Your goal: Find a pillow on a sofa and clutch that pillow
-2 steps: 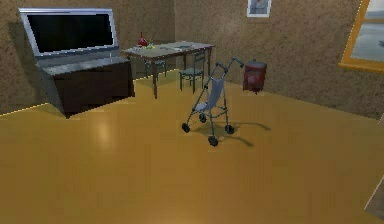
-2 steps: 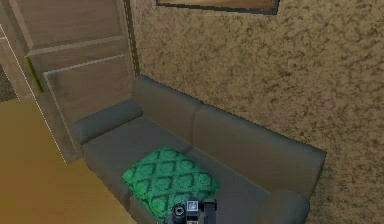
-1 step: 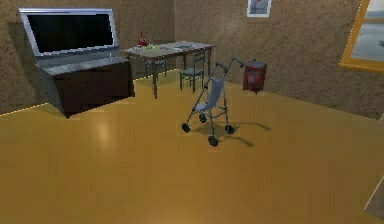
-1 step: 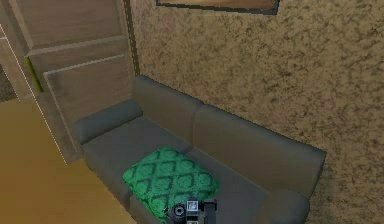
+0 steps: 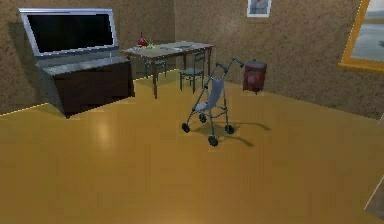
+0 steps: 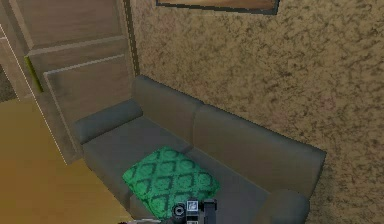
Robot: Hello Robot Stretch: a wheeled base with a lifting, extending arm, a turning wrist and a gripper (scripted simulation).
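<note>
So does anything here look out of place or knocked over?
Only the stroller: it stands alone on open floor, away from the table and the walls. Nothing looks spilled or tipped. The green pillow lies flat on the seat of the grey sofa.

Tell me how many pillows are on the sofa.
1: a green patterned pillow lies on the grey sofa's seat, low in the arm side view. The sofa runs past the frame, so more may be hidden.
</note>
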